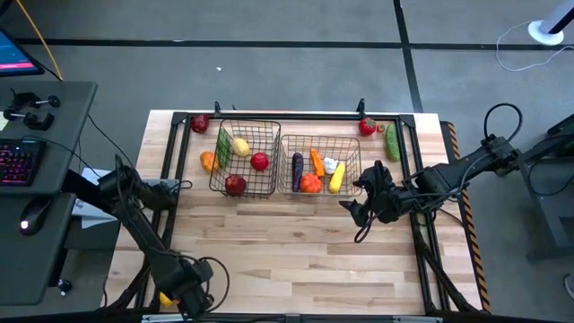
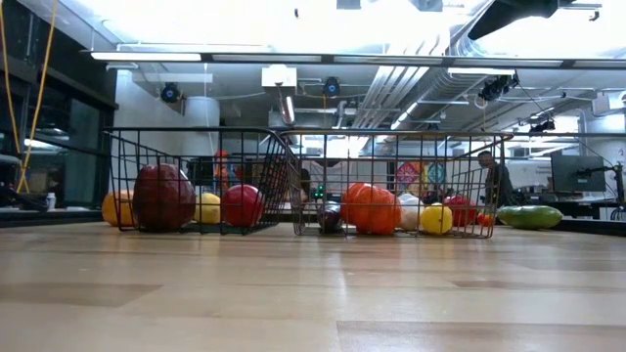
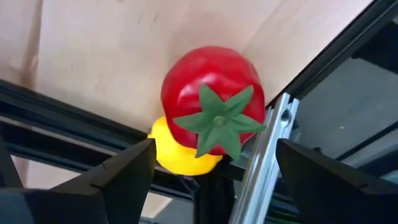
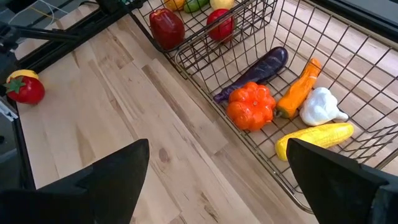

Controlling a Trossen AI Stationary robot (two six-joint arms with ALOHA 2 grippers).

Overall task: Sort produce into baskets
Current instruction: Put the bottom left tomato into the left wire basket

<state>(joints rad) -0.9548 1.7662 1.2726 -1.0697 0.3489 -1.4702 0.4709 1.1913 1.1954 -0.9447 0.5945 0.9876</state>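
Note:
Two dark wire baskets stand at the table's far middle: the squarer one [image 1: 244, 158] with a red apple [image 4: 166, 27], a lemon and other fruit, the wider one [image 1: 321, 167] with an eggplant [image 4: 255, 71], an orange pumpkin [image 4: 250, 106], a carrot, garlic and corn. My left gripper [image 3: 214, 155] is open at the table's near left corner, its fingers on either side of a red tomato [image 3: 211, 102] that lies against a yellow piece [image 3: 177, 155]. My right gripper [image 4: 219, 149] is open and empty above the table, near the wider basket's near right corner.
Loose produce lies outside the baskets: an orange [image 1: 208, 161] left of the squarer basket, a red piece [image 1: 199, 124] at the far left, a red piece [image 1: 368, 126] and a cucumber [image 1: 392, 142] at the far right. A dark metal frame [image 1: 421, 224] runs along the table's edges.

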